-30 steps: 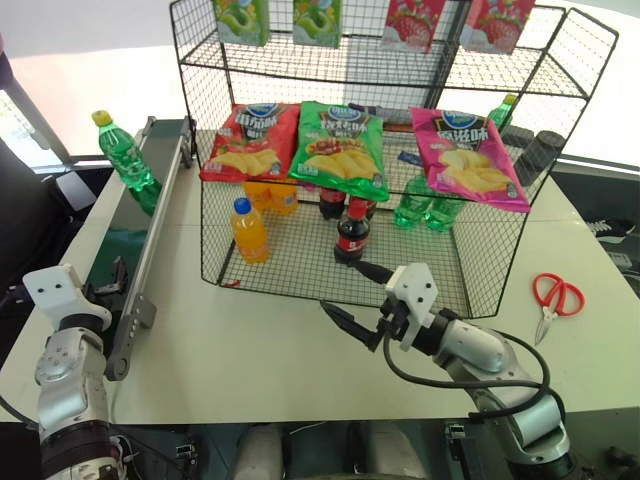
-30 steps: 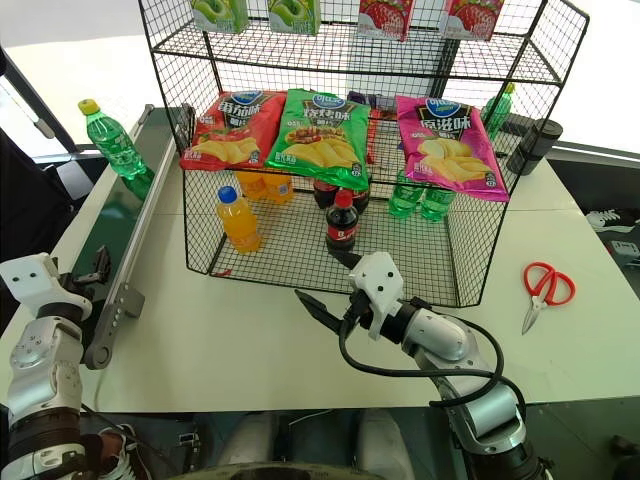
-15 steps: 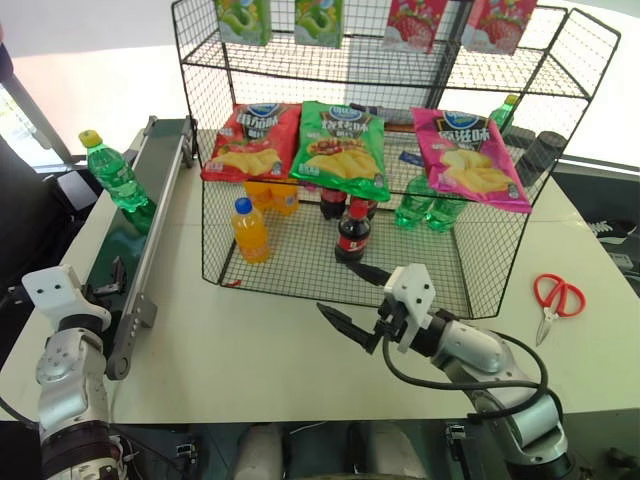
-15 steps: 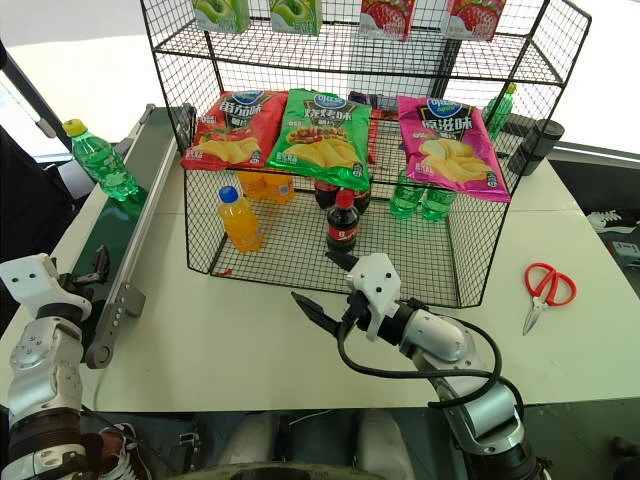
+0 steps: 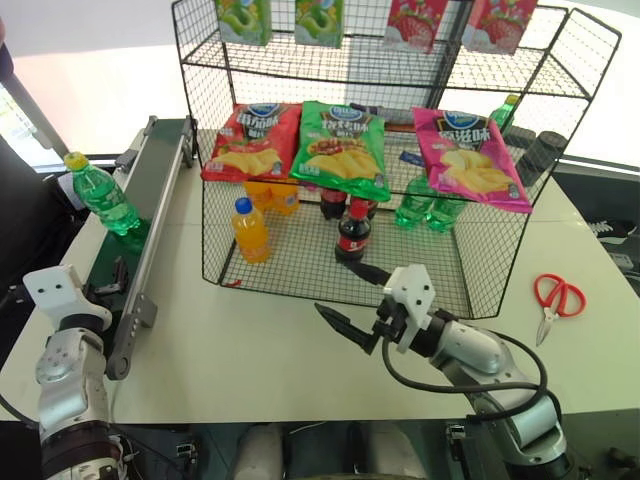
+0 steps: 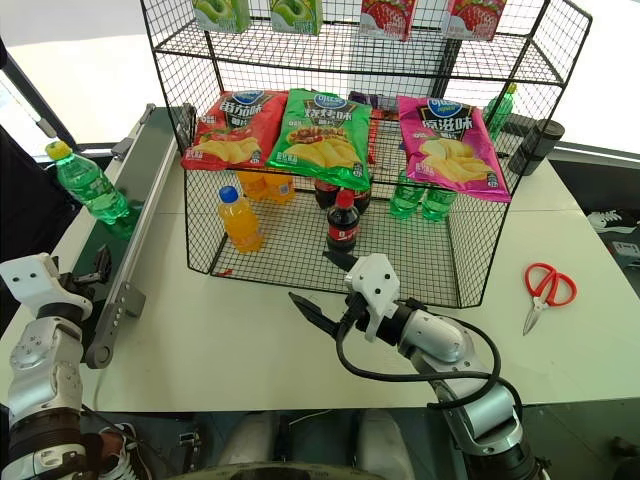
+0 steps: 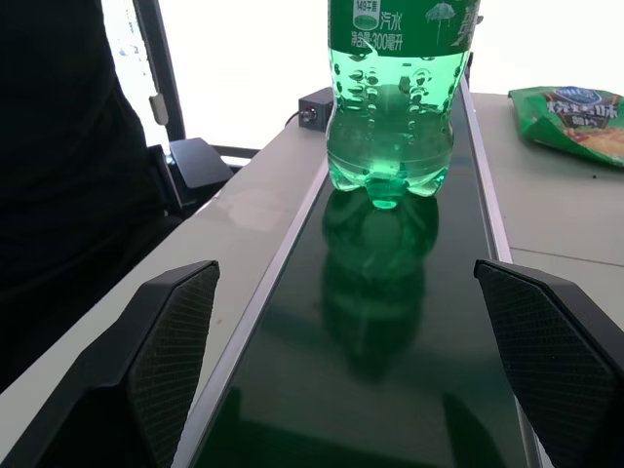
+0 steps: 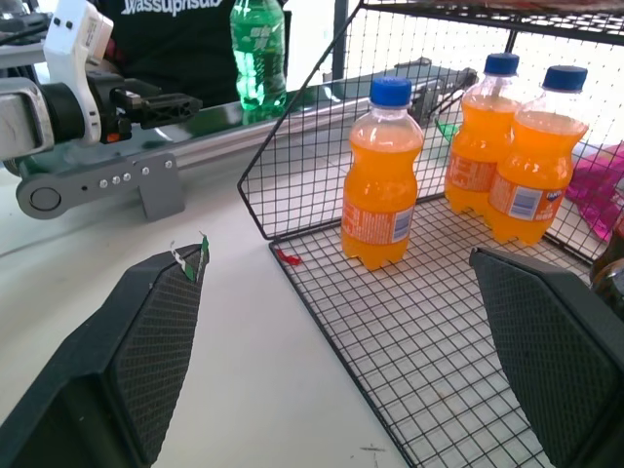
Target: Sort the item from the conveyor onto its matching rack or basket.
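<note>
The right gripper (image 8: 341, 361) has its fingers spread wide over the white table (image 8: 244, 390). Three orange-drink bottles (image 8: 378, 175) stand inside the wire basket (image 8: 409, 331). Beyond, the green soda bottle (image 8: 258, 54) stands on the conveyor (image 8: 210, 132) near the left gripper (image 8: 156, 102).

red scissors (image 5: 553, 298), chip bags (image 5: 340, 146), orange bottles (image 8: 379, 192)

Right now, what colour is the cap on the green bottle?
Yellow cap, clearest in the left eye view.

Green yellow-capped soda bottle (image 5: 100, 196) stands upright on the conveyor (image 5: 140, 225).
</note>
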